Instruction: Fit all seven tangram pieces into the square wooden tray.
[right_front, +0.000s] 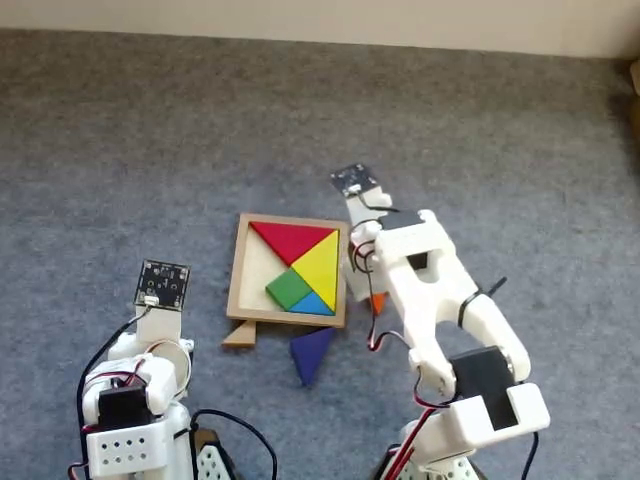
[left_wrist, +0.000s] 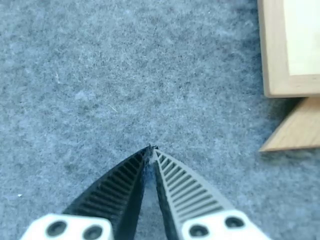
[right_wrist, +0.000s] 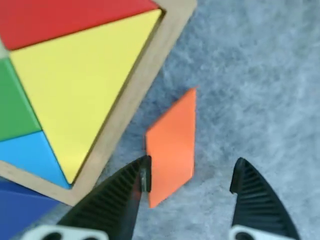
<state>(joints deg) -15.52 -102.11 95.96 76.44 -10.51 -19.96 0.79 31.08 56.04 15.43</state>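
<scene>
The right gripper (right_wrist: 193, 160) hangs wide open over the orange parallelogram (right_wrist: 171, 150), holding nothing. One jaw sits at the piece's edge nearest the square wooden tray (right_wrist: 131, 100) and the other stands over bare grey carpet (right_wrist: 260, 75) on the far side. The parallelogram lies flat just beside the tray's wall, outside it.

A clean pick likely means centring the jaws across the piece's narrow width. The tips then need to press down into the carpet pile so they catch the thin edges, and the near jaw has to stay clear of the tray wall as it closes.

The left gripper (left_wrist: 152, 150) rests closed and empty over the carpet near a plain wooden triangle (left_wrist: 297, 132) at the tray's corner.
</scene>
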